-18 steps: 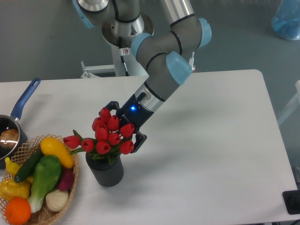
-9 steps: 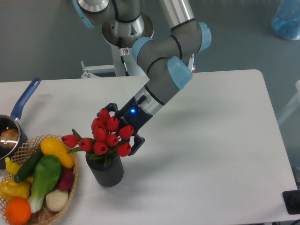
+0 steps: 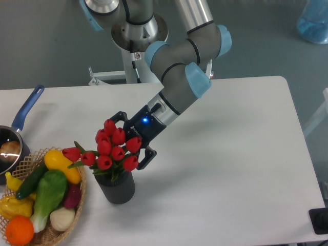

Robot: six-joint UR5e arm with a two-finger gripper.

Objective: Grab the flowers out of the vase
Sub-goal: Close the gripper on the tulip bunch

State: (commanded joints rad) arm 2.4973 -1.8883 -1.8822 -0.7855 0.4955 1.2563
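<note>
1. White tabletop (image 3: 230, 169) filled most of the view, with grey floor behind it and the arm's base at the top.
2. At the left edge sat a blue-handled saucepan (image 3: 15, 133) and a wicker basket (image 3: 77, 205) of vegetables, just beside the vase (image 3: 117, 188).
3. That dark ribbed vase stood upright near the table's front left, and the flowers (image 3: 110, 148), a bunch of red tulips with green leaves, sat in its mouth, leaning a little toward the basket.
4. The gripper (image 3: 134, 139) reached in from the right, angled down, its dark fingers showing at the top and at the lower right of the blooms.
5. Its fingers stood apart around the bunch; the heads hid any contact with the stems, so I could not tell whether a hold had been made.
6. By my reading, the step in hand was the approach and enclosing of the bunch, with the lift not yet done.
7. The next move would likely call for closing on the tied stems below the blooms, then rising along the vase's axis so the vase stayed put.
</note>
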